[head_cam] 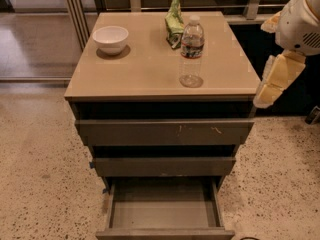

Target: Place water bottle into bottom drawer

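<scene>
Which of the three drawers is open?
The bottom drawer: pulled out, floor showing. Top drawer and middle drawer show only fronts. Gripper hangs right of the cabinet.

Water bottle [192, 51] upright atop cabinet [145, 71], bottom drawer [162, 215] open, pincer [272, 86] beside.

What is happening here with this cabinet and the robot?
The robot has not yet picked up the small clear plastic water bottle, which stands upright on the tan cabinet top beside a green foil bag, with a white bowl further left. The gripper hangs beyond the cabinet's right edge, touching nothing. The grey-brown bottom drawer is pulled open, nothing visible inside.
</scene>
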Controlling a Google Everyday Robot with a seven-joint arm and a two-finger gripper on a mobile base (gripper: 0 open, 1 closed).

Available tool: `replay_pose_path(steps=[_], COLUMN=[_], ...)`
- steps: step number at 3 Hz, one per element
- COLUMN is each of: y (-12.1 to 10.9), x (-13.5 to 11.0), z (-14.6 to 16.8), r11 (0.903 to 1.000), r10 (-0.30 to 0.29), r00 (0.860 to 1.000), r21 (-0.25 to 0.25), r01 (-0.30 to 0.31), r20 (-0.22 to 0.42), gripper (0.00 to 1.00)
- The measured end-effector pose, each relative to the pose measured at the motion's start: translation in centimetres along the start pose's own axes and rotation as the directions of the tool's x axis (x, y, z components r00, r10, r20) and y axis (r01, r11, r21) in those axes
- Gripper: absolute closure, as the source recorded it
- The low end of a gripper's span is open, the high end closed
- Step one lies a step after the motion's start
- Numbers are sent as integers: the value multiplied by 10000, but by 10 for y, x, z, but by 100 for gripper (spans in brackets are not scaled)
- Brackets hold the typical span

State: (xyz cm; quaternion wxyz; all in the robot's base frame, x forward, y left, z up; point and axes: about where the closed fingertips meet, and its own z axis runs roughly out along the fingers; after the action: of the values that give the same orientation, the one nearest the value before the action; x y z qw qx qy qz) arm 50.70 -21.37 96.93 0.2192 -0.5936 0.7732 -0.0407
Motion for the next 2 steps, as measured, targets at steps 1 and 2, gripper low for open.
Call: replay_pose_path(steps=[1, 2], y=[-71, -112], x=[-27, -56], z=[36, 57], r11=[9970, 9933], r10=[530, 893], r00=[9864, 9398], r21=[483, 394], r01=[-612, -1083], r20=[1556, 3298], gripper=[0, 0])
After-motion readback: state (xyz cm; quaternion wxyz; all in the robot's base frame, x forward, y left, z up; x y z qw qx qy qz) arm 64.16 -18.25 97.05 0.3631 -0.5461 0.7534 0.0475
